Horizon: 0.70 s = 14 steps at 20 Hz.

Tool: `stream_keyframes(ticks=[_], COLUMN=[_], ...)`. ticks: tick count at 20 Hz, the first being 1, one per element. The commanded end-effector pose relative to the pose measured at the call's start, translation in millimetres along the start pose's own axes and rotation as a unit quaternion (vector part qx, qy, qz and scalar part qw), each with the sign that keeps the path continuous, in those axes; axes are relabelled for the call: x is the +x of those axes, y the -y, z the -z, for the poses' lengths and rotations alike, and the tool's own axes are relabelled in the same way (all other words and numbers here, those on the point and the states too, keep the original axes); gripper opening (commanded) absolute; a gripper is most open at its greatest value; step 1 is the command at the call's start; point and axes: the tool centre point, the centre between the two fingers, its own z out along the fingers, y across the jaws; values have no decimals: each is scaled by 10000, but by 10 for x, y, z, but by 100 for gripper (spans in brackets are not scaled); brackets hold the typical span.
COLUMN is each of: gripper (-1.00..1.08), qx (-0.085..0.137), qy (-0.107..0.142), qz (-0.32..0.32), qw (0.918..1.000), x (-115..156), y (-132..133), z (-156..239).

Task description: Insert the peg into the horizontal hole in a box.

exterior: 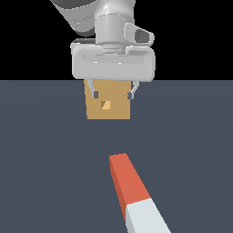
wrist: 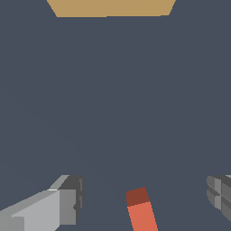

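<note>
Status: the task is at its outset. The peg (exterior: pixel 134 195) lies flat on the dark grey floor (exterior: pixel 45 159), ungrasped, in the near part of the exterior view, its orange-red half pointing toward the box (exterior: pixel 108 107) and its pale grey-white half running off the lower edge of the picture. The gripper (exterior: pixel 113 94) hangs above the floor with its jaws spread wide and nothing between them. In the exterior view it stands in front of the box's upper face, well apart from the peg. In the wrist view the two fingers (wrist: pixel 67 200) flank open floor, with only the orange-red tip of the peg (wrist: pixel 140 212) showing between them, clear of both.

Nothing is done yet: grasp, lift, alignment and insertion all remain.

The hole (exterior: pixel 105 105) is a small square opening in the tan face turned toward the exterior camera, unobstructed and just below the fingertips as that view frames them. The peg's axis runs slightly askew to the box face, so some turning seems needed before entry.

Clearance: the floor between peg and box is bare, and no other object appears. The hole looks only slightly wider than the peg, so entry leaves little margin at its edges.
</note>
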Motion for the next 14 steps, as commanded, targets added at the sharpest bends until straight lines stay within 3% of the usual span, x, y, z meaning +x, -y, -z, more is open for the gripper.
stream_keyframes(ticks=[1,8,14], gripper=[100,100,100], qx=[0,-8,-28], qy=[0,2,7], qz=[0,64,220], qw=[10000,10000,9998], x=[0,-121,-416], y=[0,-6,-28], z=[0,-41,-141])
